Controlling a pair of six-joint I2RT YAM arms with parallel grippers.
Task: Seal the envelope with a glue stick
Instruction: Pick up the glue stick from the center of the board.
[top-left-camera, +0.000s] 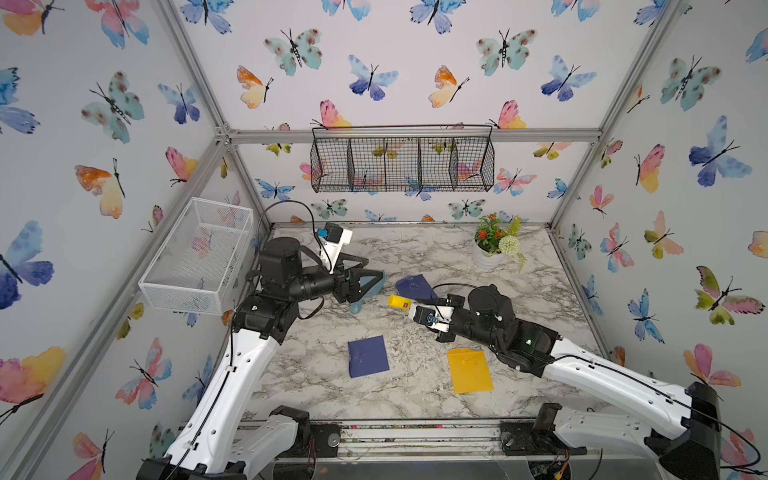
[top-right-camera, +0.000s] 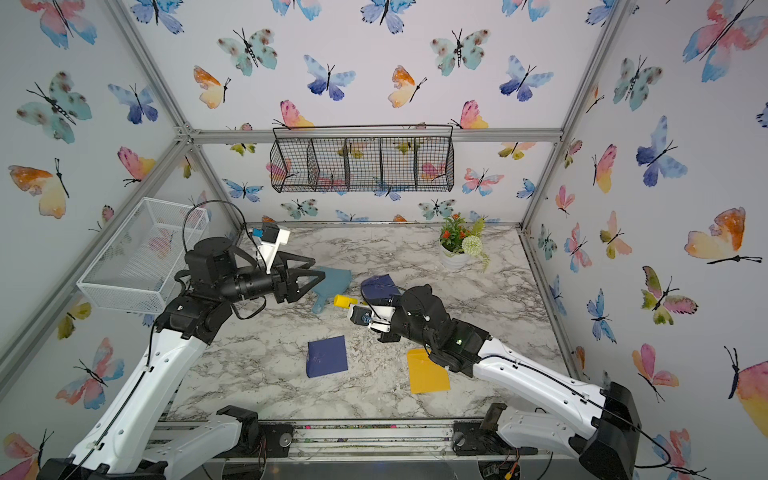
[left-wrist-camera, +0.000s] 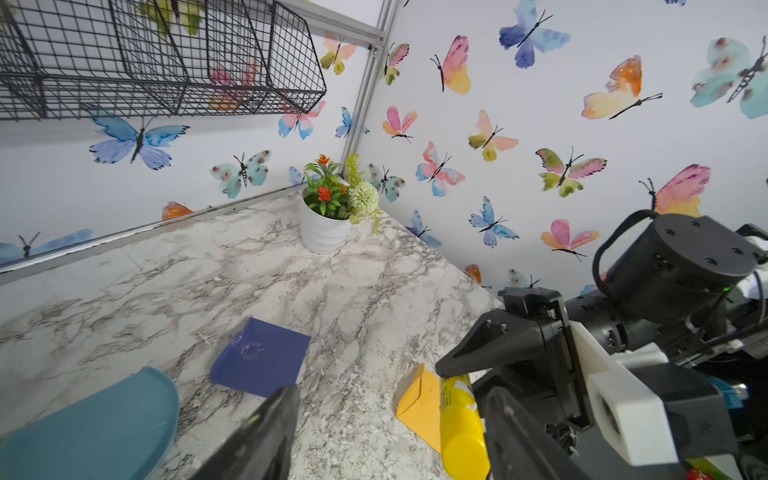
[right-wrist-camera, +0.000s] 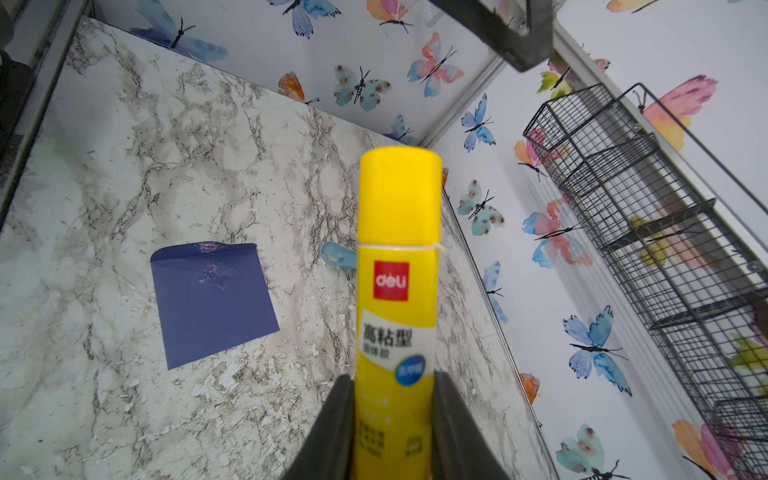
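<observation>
My right gripper is shut on the lower body of the yellow glue stick, which is held above the table with its cap pointing left toward the left arm. My left gripper stands open just left of the cap. In the left wrist view the cap shows between the left fingers, close beside one finger; contact cannot be told. A dark blue envelope lies flat at front centre. A second dark blue envelope lies partly under the right arm. A yellow envelope lies front right.
A teal flat object with a handle lies under the left gripper. A potted plant stands at the back right. A black wire basket hangs on the back wall and a white mesh basket on the left wall.
</observation>
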